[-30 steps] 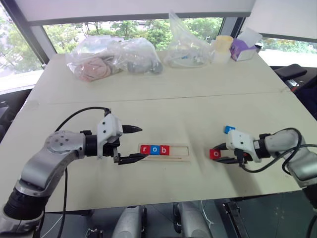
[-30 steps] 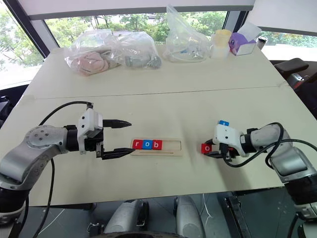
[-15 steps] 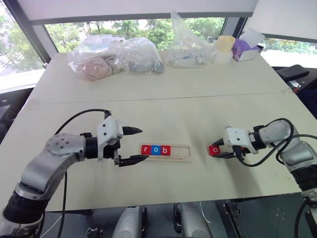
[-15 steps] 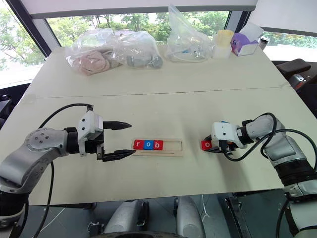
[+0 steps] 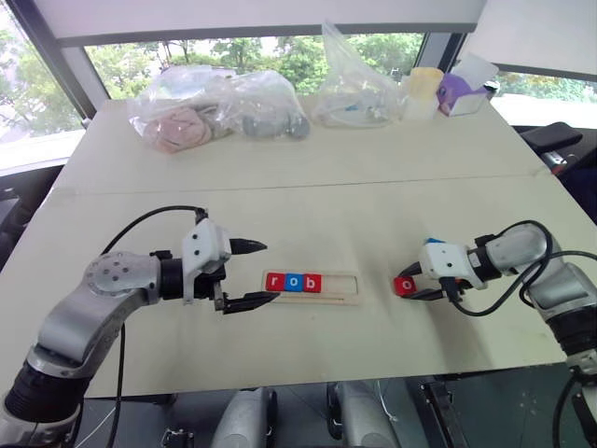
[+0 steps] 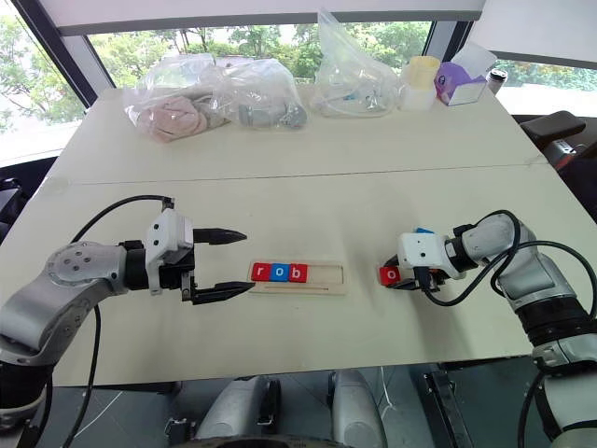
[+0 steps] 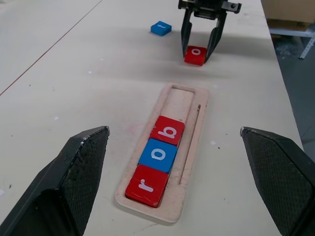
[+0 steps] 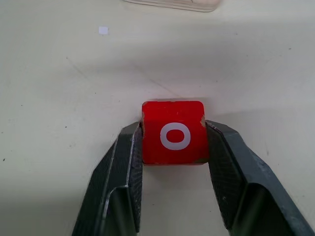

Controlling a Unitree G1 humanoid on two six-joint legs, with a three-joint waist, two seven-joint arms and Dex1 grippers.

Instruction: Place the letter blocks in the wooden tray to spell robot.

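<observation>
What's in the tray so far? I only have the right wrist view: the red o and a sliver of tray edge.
Observer: The wooden tray holds three blocks in a row at one end: red r, blue o, red b.
Operator: Room after the b?
Observer: Yes, the slot past the b is bare wood up to the tray's far end.
Operator: Where's the last block?
Observer: A blue block lies flat on the table near your red o, outside the tray. I can't read its letter.
Operator: Left arm in the way?
Observer: The left gripper is open and holds nothing, at the tray's r end.
</observation>
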